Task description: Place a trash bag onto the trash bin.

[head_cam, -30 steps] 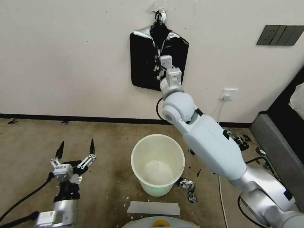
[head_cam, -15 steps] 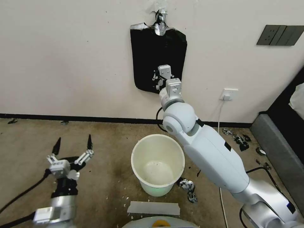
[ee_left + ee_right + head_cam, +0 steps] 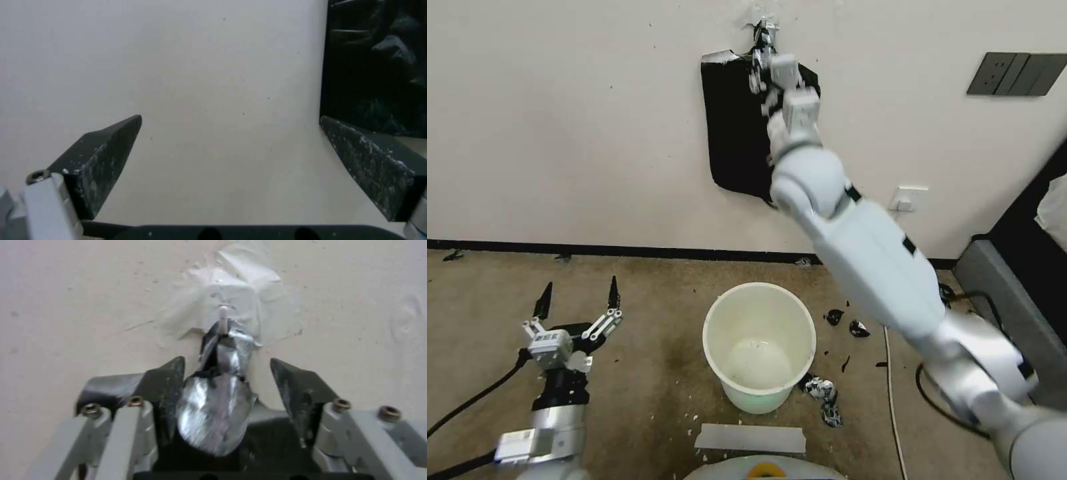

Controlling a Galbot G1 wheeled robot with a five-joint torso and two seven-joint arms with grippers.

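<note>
Worn tan carpet runs to a black baseboard under a cream wall, with torn black plastic scraps scattered past the trash bin, which stands upright and unlined on the floor in front of me. A strip of pale tape lies on the carpet just before it.

My right gripper is up at the wall, at the top of the hanging trash bag. My right wrist camera shows what the head view blurs: the bag's silvery gathered neck hangs from a small white hook under a patch of white tape, and my fingers stand apart on either side of that neck, not pinching it.

My left gripper hovers well above the carpet, pointing at the wall, spread wide and empty.

My right arm covers the bag's right half.
</note>
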